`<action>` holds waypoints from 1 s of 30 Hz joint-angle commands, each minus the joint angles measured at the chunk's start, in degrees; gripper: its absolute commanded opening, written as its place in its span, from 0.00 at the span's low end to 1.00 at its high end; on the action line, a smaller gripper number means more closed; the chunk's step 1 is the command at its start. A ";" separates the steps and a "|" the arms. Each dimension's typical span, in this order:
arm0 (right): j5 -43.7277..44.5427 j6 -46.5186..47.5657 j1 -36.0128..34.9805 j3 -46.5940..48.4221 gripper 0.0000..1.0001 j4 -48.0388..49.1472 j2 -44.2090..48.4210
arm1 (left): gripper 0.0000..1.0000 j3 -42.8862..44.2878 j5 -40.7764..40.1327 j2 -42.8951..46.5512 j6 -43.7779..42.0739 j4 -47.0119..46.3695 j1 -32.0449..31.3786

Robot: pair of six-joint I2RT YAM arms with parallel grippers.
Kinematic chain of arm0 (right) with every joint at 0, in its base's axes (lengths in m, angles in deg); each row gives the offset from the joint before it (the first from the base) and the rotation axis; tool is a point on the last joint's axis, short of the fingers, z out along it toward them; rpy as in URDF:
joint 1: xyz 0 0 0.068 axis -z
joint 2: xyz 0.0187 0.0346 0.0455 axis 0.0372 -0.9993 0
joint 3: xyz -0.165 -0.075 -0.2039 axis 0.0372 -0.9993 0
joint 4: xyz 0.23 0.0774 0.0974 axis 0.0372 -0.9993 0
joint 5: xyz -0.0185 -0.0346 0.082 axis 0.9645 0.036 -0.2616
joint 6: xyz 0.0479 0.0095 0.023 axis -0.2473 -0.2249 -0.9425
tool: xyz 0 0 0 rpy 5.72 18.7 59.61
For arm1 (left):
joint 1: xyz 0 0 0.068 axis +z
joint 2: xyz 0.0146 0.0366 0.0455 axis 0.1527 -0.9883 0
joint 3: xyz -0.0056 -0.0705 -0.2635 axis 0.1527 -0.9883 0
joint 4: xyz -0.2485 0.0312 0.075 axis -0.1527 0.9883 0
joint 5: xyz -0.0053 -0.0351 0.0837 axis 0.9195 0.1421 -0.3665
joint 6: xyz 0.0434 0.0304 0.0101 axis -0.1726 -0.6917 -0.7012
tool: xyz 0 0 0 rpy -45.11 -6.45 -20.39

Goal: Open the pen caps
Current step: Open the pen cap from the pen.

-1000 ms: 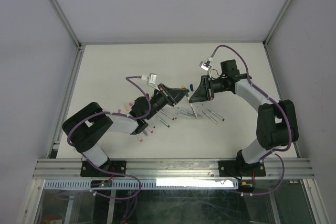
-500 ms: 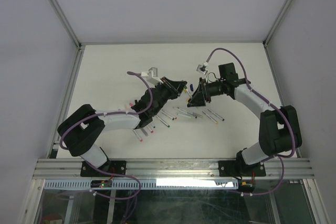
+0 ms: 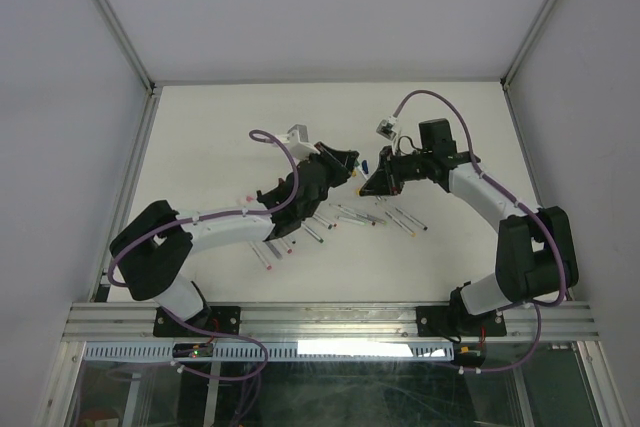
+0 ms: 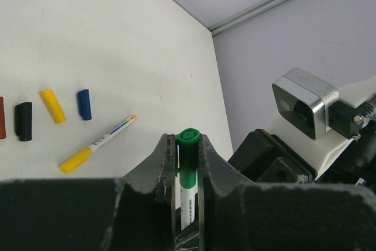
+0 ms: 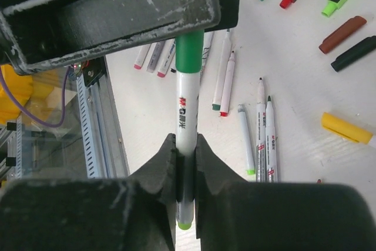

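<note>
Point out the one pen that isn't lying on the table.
The green-capped pen: cap clamped in the left jaws, barrel in the right jaws, while the other pens lie flat on the table.

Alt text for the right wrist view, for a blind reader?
The right gripper clamps the white barrel of a green pen while the left gripper grips its green end. Beyond, uncapped pens and loose caps lie on the white table.

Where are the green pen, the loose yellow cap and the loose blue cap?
green pen [image 4: 187, 160], left wrist view, on its green end.
yellow cap [image 4: 52, 106], left wrist view, on its middle.
blue cap [image 4: 84, 104], left wrist view, on its middle.
</note>
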 commanded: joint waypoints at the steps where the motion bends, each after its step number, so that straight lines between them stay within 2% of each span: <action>1: -4.08 -0.59 -0.52 1.19 0.03 2.38 1.04 | 0.04 0.59 -0.92 1.51 -1.78 0.38 -0.28; 5: -9.27 -1.73 0.54 1.67 0.00 2.16 0.28 | 0.47 -5.68 3.33 3.70 -4.39 -11.19 0.00; 6: -10.40 -1.97 0.71 1.85 0.00 2.13 0.27 | 0.57 -8.33 5.07 4.42 -4.94 -17.23 0.52; 8: -13.05 -2.12 1.03 1.91 0.00 1.98 0.24 | 0.73 -13.57 11.05 5.48 -5.26 -27.55 2.04; 10: -16.16 -2.13 1.18 1.97 0.00 1.81 0.16 | 0.84 -19.11 18.14 5.34 -5.00 -38.49 4.53; 12: -19.71 -2.20 1.12 2.06 0.00 1.63 -0.20 | 0.88 -22.43 26.91 3.39 -4.26 -50.58 8.17; 15: -21.57 -2.16 1.13 2.42 0.00 0.74 -0.88 | 0.89 -24.56 38.13 -2.00 -0.53 -68.65 12.02; 16: -21.92 -2.02 1.10 2.55 0.00 0.32 -1.15 | 0.90 -24.22 40.40 -3.84 2.22 -71.39 13.05; 22: -21.88 -1.17 0.89 3.20 0.00 -1.31 -2.45 | 0.89 -19.55 48.08 -7.71 4.14 -71.87 13.94; 27: -21.21 -1.34 0.60 3.33 0.00 -1.63 -3.43 | 0.87 -18.82 49.26 -7.44 3.47 -71.87 13.82; 30: -20.74 -1.15 -0.40 3.36 0.00 -2.10 -4.05 | 0.82 -17.95 49.34 -7.92 3.44 -71.86 13.79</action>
